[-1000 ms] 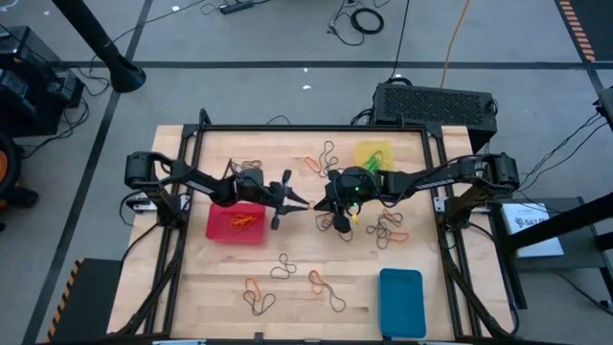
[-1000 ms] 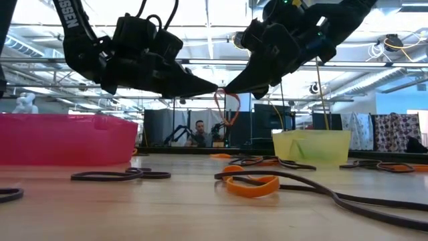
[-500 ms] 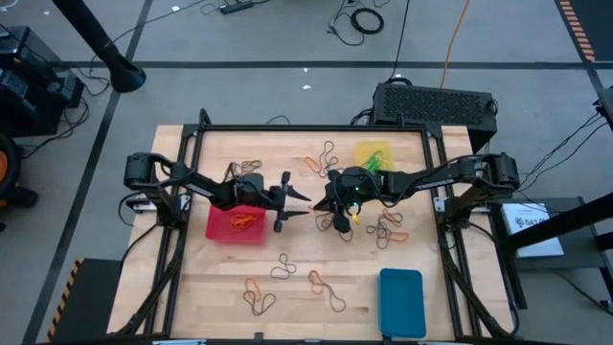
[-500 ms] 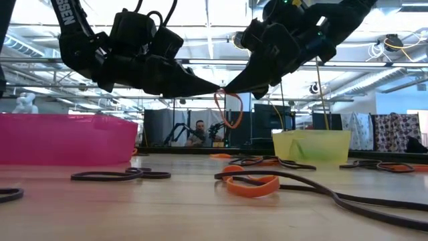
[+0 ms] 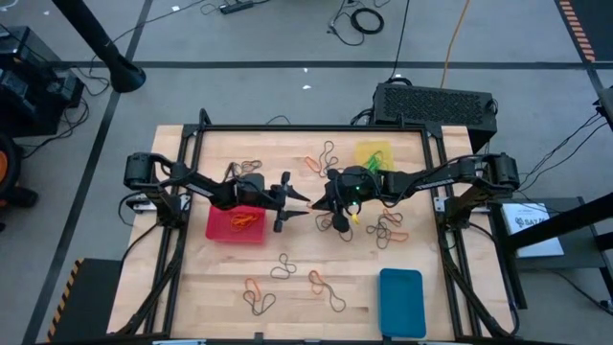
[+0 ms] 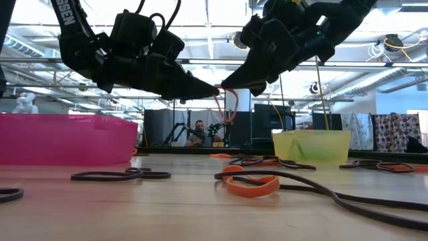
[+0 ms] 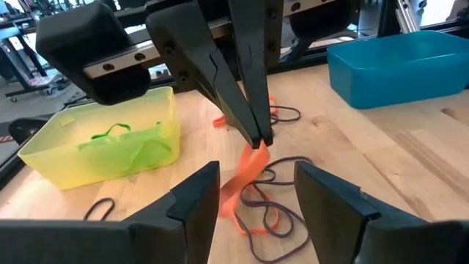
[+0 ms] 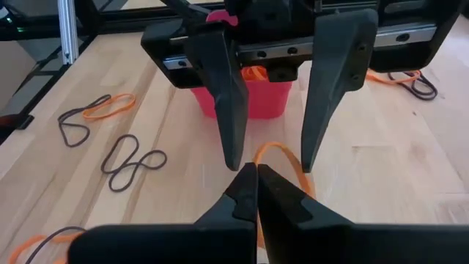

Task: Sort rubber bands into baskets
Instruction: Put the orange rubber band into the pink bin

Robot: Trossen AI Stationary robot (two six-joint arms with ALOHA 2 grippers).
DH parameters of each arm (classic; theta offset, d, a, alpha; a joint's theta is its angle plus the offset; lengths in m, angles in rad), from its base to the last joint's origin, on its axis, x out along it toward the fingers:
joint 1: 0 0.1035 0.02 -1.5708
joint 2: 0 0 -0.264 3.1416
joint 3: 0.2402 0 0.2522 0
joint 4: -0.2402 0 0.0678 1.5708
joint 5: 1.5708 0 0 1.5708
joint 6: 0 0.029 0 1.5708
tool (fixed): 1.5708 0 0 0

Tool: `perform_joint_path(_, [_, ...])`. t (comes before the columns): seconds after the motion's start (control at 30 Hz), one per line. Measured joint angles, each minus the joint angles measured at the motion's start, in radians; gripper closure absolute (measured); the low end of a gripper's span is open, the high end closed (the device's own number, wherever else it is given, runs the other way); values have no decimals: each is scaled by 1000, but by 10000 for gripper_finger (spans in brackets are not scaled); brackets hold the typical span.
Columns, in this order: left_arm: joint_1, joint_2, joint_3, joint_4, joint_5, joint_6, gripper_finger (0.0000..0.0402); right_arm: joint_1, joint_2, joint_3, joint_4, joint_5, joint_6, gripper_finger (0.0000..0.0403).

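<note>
High view: handover beside the red basket (image 5: 235,226).
My right gripper (image 5: 318,203) pinches an orange band (image 7: 245,172); my left gripper (image 5: 305,205) fingers stand apart around it.

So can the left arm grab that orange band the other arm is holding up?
Probably yes. The left end effector is open, its fingers either side of the orange band hanging from the shut right end effector; nothing sits between.

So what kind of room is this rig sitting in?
Probably a robotics lab or workshop: a pale wooden worktable in a black metal frame, loose black cables on the grey floor, and more equipment behind the table.
</note>
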Motion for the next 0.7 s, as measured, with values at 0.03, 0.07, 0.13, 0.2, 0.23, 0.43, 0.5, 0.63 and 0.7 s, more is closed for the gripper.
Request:
perform_joint_path(0.03, [0,0,0,0,0,0,218,0,0,0,0,0,0,403])
perform_joint_path(0.07, [0,0,0,0,0,0,220,0,0,0,-1,0,0,403])
perform_joint_path(0.13, [0,0,0,1,0,0,231,0,0,0,0,0,0,403])
perform_joint_path(0.2, [0,0,0,1,-1,0,249,0,0,0,0,0,0,403])
perform_joint_path(0.23, [0,0,0,1,-2,0,260,0,0,0,-1,0,-3,403])
perform_joint_path(0.43, [0,0,0,1,-5,5,346,0,0,0,0,0,-9,395])
perform_joint_path(0.5, [0,0,0,1,-5,6,380,0,0,0,0,0,-14,384])
perform_joint_path(0.63, [0,0,0,1,-5,5,392,0,0,0,-8,0,-27,343])
perform_joint_path(0.7, [0,0,0,1,-5,0,392,0,0,0,-18,1,-38,315])
